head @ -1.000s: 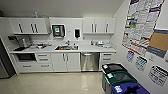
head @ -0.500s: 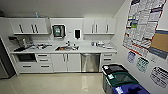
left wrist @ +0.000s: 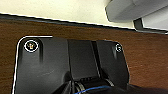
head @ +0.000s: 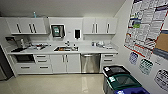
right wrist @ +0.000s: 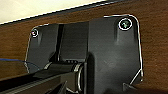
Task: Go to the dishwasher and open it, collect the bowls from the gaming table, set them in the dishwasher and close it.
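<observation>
— So, nearest the robot, what was there?

— Close on the right stood lidded waste bins: a blue-lidded one (head: 132,91) at the lower edge, a dark green-lidded one (head: 122,82) behind it, and a black-lidded one (head: 115,70) beyond that, all along the right-hand wall under the large printed posters (head: 147,25). A glossy pale tiled floor (head: 57,83) stretched ahead.

— And the task's thing?

— The silver-grey metal-fronted dishwasher (head: 90,63) sat shut, built in under the white table top (head: 95,50), right of centre on the far wall. White double cabinet doors with black handles (head: 65,63) were just to its left, and white drawers (head: 109,60) to its right. Further left was a black built-in appliance with a dark window (head: 24,58).

— Above that?

— A steel sink (head: 66,48) was set in the table, left of the dishwasher. White upper wall cupboards (head: 27,25) ran along the wall, with a dark wall dispenser (head: 58,31) between the two groups.

— What about each end effector?

— I could not tell how either was set. Both wrist views showed the robot's own dark plate over a reddish-brown wooden surface (left wrist: 75,31), bordered by a pale floor (left wrist: 55,8).
</observation>
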You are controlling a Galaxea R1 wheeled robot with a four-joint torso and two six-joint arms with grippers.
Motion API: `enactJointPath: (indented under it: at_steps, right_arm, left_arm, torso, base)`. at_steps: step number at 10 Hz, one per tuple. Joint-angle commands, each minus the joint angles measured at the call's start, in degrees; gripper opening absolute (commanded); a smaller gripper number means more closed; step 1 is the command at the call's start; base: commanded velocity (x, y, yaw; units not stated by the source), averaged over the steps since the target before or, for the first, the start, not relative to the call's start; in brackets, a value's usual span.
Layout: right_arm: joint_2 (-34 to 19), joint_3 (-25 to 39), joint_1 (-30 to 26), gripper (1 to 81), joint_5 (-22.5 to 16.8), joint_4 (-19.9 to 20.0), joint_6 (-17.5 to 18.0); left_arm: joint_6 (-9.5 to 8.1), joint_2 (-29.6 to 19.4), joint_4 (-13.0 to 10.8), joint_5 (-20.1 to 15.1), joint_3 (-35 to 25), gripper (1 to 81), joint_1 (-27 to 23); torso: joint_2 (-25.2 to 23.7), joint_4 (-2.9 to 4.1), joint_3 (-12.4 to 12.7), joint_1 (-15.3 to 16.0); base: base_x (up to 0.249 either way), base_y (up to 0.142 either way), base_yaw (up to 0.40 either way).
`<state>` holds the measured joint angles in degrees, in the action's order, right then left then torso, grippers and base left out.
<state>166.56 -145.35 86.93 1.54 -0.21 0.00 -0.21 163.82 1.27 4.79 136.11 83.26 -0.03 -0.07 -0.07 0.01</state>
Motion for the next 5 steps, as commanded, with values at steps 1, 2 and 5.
enactJointPath:
  at_steps: [1, 2, 5]
  right_arm:
    - [-0.4, 0.2, -2.9, 81.1, -2.9, 0.3, -0.1]
    - [-0.4, 0.3, -2.9, 81.1, -2.9, 0.3, 0.0]
    - [-0.3, 0.2, -2.9, 81.1, -2.9, 0.3, -0.1]
  left_arm:
    - [0.03, -0.4, -0.1, -2.6, -1.0, 81.1, -3.4]
    - [0.03, -0.4, -0.1, -2.6, -1.0, 81.1, -3.4]
    - [0.03, -0.5, -0.1, -2.6, -1.0, 81.1, -3.4]
  torso:
    - [0.0, 0.0, 0.0, 0.0]
    - [0.0, 0.0, 0.0, 0.0]
    - [0.0, 0.0, 0.0, 0.0]
  base:
    - [0.133, 0.0, 0.0]
    - [0.133, 0.0, 0.0]
    - [0.133, 0.0, 0.0]
